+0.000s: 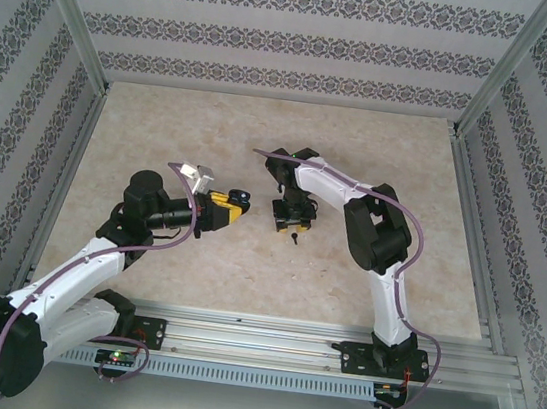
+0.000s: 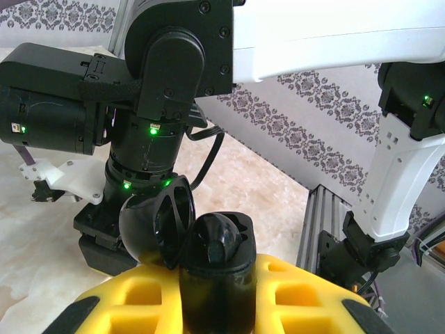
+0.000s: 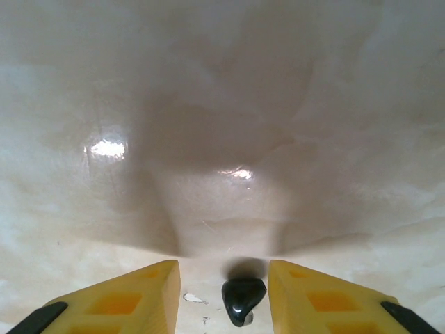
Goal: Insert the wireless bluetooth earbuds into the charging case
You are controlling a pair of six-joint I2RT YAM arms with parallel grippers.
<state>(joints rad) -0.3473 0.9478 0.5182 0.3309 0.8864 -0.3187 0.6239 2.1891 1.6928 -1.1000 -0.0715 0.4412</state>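
Table (image 1: 382, 148): one, beige marbled top, patterned walls on three sides.

Arms: two. Left arm (image 1: 72, 279) reaches from 7 o'clock toward the table's centre. Right arm (image 1: 380, 239) rises from 5 o'clock and folds back toward the centre.

Grippers: two, each with two yellow fingers. The pair sit near each other mid-table. Left gripper (image 1: 236, 203) lies at 9 o'clock of centre, tips pointing toward 3 o'clock. Right gripper (image 1: 292, 229) lies just off centre at 4 o'clock, pointing down at the tabletop.

Left gripper state: closed tight on the charging case (image 2: 217, 292), one finger either side of the black body, case held clear of the table.

Charging case: one, black, mouth facing up in the left wrist view. Its round lid (image 2: 174, 216) stands open, hinged at the case's 10 o'clock. One glossy black rounded piece sits in the mouth. Cannot tell whether this is an earbud.

Right gripper state: jaws partly apart, gripping nothing. A clear gap shows on the 9 o'clock side of the bud between them. The 3 o'clock finger is very near it; contact there cannot be told.

Earbud (image 3: 243, 300): one seen for certain, tiny, glossy black. It sits low between the right fingers, over the table just 4 o'clock of centre. Whether it rests on the surface cannot be told.

White fleck (image 3: 195, 298): one, on the table at the earbud's 9 o'clock.
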